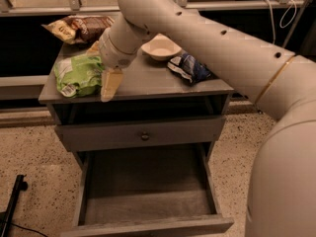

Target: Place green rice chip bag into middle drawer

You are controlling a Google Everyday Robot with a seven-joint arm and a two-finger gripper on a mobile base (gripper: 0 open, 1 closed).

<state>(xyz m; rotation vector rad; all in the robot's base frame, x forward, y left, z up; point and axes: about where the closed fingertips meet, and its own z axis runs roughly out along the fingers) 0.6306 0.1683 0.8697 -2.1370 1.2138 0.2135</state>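
The green rice chip bag (78, 75) lies on the left of the cabinet top (148, 78), crinkly with a small white label at its front. My gripper (102, 66) is right next to the bag's right edge, low over the top. It is open, with one tan finger (111, 84) at the front edge and the other behind the bag. It holds nothing. The middle drawer (148, 196) is pulled out, its grey floor bare.
A brown-and-yellow bag (79, 27) lies at the back left, a white bowl (160, 47) at the back middle, and a dark blue bag (187, 68) at the right. A closed drawer front with a round knob (144, 136) sits above the open drawer. My arm crosses over the right side.
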